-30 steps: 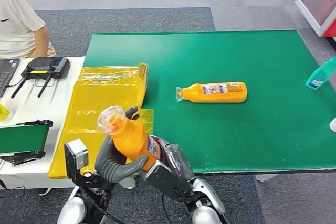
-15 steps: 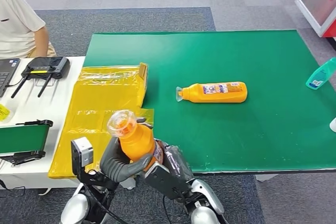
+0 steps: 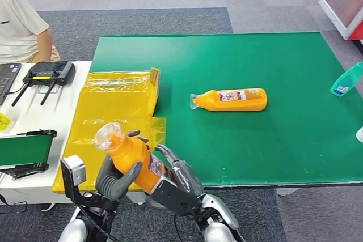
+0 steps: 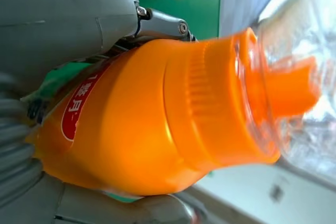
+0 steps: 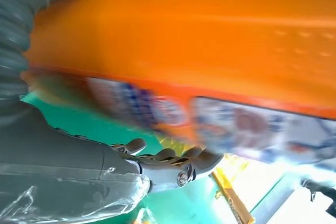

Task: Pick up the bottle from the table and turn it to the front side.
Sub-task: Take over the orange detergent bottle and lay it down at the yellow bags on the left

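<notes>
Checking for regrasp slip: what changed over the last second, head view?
The held bottle tipped up, then swung back; its cap end now points further toward the robot's left and lies lower. The left hand shifted left with it and keeps its grip; the right hand stays at the bottle's base. The second bottle, the yellow bag and the person did not move.

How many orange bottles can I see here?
2. One orange bottle is held in front of the robot, gripped by the left hand and the right hand. The second orange bottle lies on its side on the green table.
</notes>
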Motion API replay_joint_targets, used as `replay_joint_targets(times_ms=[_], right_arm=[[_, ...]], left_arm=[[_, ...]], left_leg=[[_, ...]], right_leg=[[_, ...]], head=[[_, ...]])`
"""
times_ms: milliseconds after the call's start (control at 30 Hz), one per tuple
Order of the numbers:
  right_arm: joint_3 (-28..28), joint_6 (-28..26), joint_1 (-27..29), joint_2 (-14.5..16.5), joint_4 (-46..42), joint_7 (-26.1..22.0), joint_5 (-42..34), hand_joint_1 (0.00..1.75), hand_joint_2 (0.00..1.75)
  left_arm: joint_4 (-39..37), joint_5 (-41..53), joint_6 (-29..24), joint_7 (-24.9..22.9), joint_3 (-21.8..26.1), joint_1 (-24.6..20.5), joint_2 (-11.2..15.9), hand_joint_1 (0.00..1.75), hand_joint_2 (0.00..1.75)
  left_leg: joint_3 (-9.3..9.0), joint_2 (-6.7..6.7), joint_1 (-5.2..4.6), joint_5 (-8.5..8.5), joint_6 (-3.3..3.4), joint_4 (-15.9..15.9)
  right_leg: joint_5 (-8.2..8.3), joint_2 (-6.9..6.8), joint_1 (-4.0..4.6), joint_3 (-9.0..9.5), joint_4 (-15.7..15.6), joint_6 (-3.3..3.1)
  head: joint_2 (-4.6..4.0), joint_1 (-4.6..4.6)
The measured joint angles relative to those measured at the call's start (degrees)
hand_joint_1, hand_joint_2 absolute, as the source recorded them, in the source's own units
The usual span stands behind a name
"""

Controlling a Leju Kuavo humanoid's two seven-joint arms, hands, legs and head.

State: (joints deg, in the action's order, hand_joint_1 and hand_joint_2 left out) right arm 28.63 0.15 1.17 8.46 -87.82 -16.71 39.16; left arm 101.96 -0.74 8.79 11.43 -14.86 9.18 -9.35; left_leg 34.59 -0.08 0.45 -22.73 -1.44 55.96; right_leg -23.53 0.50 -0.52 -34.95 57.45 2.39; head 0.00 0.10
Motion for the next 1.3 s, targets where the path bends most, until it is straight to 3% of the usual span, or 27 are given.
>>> replay_joint_targets(times_ms=[233,400,633,733,833,1033,1300], right_arm=[[-1.65,-1.00,1.89,0.02,-1.72,1.62,0.71,0.00,1.75],[-3.15,-1.09,3.27,0.19,-4.44,2.49,2.23,0.00,1.75],[-3.97,-0.61,3.81,0.25,-6.82,1.87,1.91,0.00,1.75],[-4.03,0.04,3.24,0.47,-7.26,0.90,0.80,0.00,1.75],[-4.09,0.91,2.03,0.84,-7.55,0.12,-0.57,0.00,1.75],[-4.11,2.09,0.25,1.63,-8.22,-0.34,-2.25,0.00,1.75],[-4.07,2.23,-0.64,1.68,-8.94,-0.61,-2.85,0.00,1.75]], left_arm=[[5.86,31.42,-8.71,-0.94,7.87,-0.18,-3.76,1.75,0.00],[7.17,54.92,-15.49,-2.02,13.65,-3.59,-4.62,1.75,0.00],[6.93,70.13,-17.51,-2.55,17.92,-8.36,-4.44,1.75,0.00],[4.25,82.66,-19.21,-3.85,16.73,-10.77,-2.88,1.75,0.00],[-0.83,87.58,-20.19,-5.08,13.73,-14.20,-0.84,1.75,0.00],[-10.44,88.94,-20.17,-5.49,7.20,-20.17,2.14,1.75,0.00],[-17.54,89.04,-20.17,-5.77,1.53,-23.00,2.74,1.75,0.00]], left_leg=[[-0.01,0.00,0.00,-0.01,0.00,0.00],[-0.02,0.00,0.01,0.02,-0.03,0.00],[-0.02,0.00,0.01,0.02,-0.02,0.00],[-0.02,0.00,0.00,0.02,-0.02,0.00],[-0.03,-0.01,0.00,0.05,-0.02,0.00],[-0.03,0.00,0.00,0.12,-0.03,0.00],[-0.01,0.00,0.00,0.12,-0.02,0.01]], right_leg=[[0.00,0.00,0.00,0.00,0.00,0.00],[0.01,0.00,0.01,0.00,0.00,-0.01],[0.01,0.00,0.00,0.00,0.00,-0.01],[0.02,0.00,-0.01,-0.01,0.00,0.00],[0.06,0.00,-0.01,0.00,0.00,-0.02],[0.14,0.00,0.00,-0.01,0.01,-0.07],[0.14,0.00,-0.01,-0.02,0.01,-0.06]], head=[[0.00,0.00],[0.00,-0.01],[0.00,0.01],[0.00,-0.01],[0.00,-0.01],[0.00,-0.01],[0.00,-0.01]])
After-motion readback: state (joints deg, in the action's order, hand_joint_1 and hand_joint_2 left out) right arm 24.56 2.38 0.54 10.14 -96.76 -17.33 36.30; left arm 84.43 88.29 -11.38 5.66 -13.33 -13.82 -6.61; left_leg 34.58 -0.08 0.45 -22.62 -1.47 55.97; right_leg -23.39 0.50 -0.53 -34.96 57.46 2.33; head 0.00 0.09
